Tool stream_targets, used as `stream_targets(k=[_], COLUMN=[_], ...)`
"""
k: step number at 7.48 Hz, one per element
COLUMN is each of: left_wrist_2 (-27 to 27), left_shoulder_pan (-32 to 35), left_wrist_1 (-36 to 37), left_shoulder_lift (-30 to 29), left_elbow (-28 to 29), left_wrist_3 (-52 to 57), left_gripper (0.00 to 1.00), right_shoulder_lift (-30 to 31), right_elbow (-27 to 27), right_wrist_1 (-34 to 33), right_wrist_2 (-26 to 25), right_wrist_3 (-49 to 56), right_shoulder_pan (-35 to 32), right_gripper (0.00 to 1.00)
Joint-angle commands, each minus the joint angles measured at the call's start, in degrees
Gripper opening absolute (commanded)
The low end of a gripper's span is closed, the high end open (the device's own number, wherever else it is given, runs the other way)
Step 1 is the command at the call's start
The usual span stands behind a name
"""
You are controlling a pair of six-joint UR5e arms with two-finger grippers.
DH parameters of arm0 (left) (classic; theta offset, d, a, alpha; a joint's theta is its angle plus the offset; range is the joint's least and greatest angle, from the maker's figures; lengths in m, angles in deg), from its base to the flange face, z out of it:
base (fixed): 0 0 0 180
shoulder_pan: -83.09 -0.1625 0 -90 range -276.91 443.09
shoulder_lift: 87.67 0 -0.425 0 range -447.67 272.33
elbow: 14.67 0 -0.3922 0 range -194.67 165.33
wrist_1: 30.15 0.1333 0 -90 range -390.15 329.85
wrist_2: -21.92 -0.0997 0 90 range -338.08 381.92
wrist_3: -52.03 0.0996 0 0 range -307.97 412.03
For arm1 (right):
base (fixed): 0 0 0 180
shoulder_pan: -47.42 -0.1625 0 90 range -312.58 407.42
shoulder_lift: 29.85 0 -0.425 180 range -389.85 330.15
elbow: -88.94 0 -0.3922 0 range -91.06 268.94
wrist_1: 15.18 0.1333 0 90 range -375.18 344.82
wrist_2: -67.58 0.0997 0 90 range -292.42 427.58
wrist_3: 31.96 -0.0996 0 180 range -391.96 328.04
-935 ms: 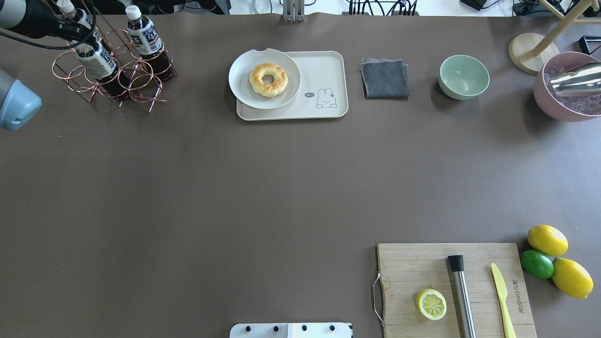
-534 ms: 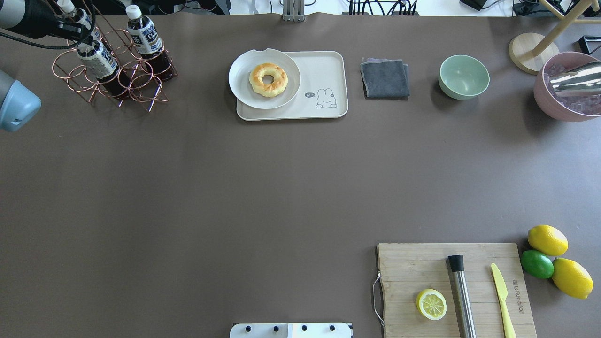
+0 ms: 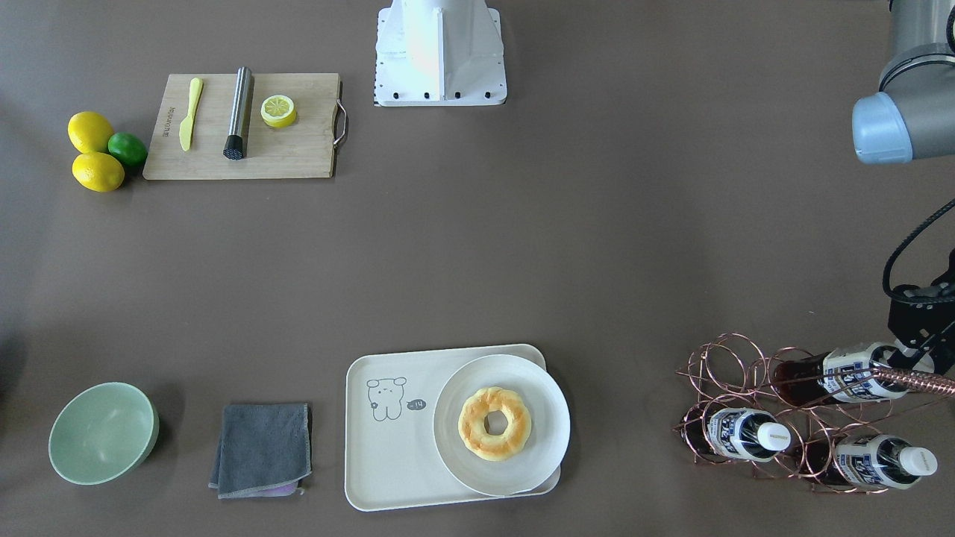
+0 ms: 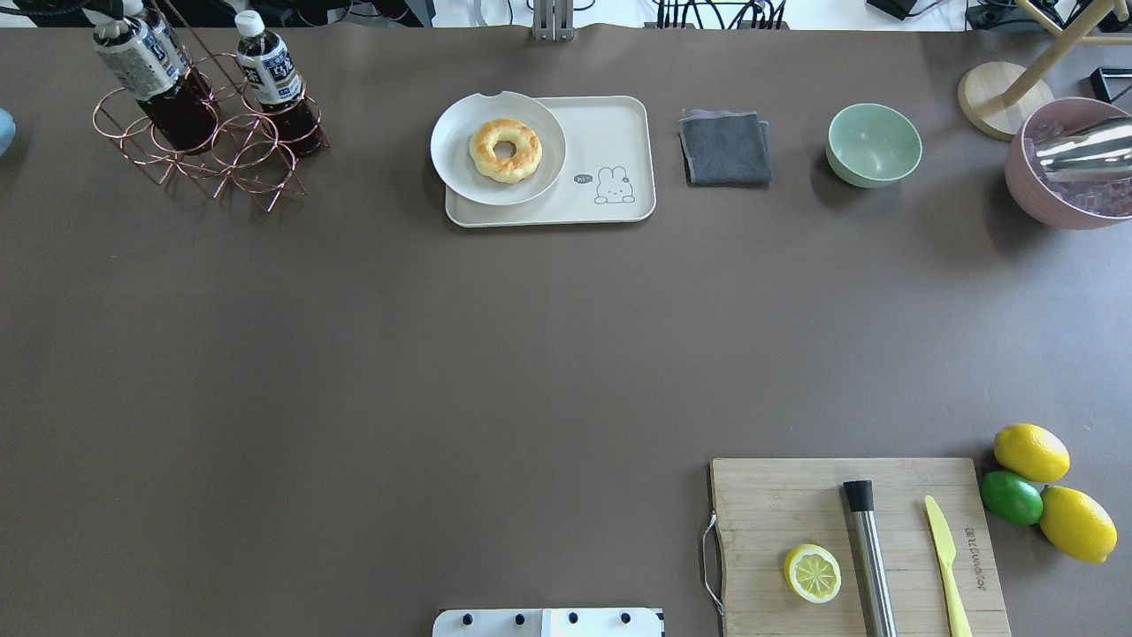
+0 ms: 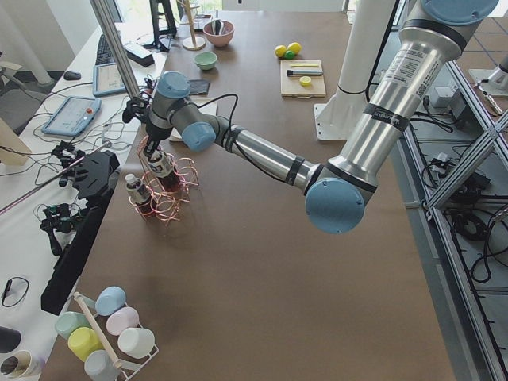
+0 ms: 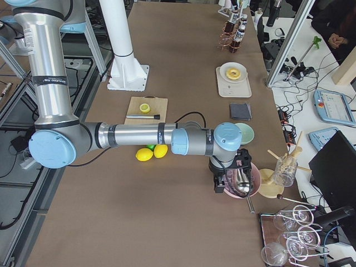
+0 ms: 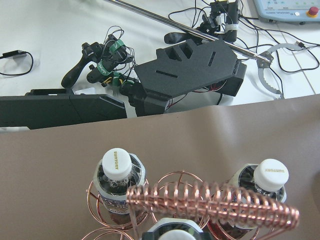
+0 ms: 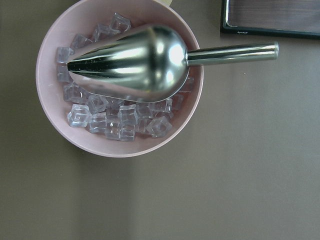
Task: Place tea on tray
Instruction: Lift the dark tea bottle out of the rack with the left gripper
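Tea (image 3: 850,375), neck-up in copper rack (image 3: 722,367), cap clamped by left gripper (image 3: 912,349); tray (image 3: 388,462) lies to rack's right, robot-wise.

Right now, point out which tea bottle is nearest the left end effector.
The tea bottle in the copper rack's robot-side row: the left end effector hides its cap, while the other two show white caps.

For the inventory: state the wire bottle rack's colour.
Copper-coloured; the wire bottle rack shows best in the overhead exterior view.
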Motion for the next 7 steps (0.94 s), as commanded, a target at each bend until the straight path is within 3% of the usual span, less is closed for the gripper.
stream_targets(k=[1, 4, 7], left_wrist_2=[0.8, 0.4, 0.0], left_shoulder_pan=[1.8, 3.4, 0.4], left_wrist_1=[8.1, 19.9, 24.6], left_shoulder_lift=[-0.3, 0.6, 1.9], left_elbow=[-7.6, -18.5, -25.1], left_wrist_3=[0.4, 6.1, 5.0], left_gripper=[0.00, 0.00, 0.00], right_shoulder_lift=[-0.1, 0.0, 0.0], right_elbow=[-0.1, 0.0, -0.1], right_wrist_1=[-0.1, -0.1, -0.1], right_wrist_2=[0.0, 0.0, 1.9], right_wrist_3=[0.0, -0.1, -0.3], right_shoulder_pan=[0.0, 0.0, 0.0], right_gripper=[1.00, 1.00, 1.00])
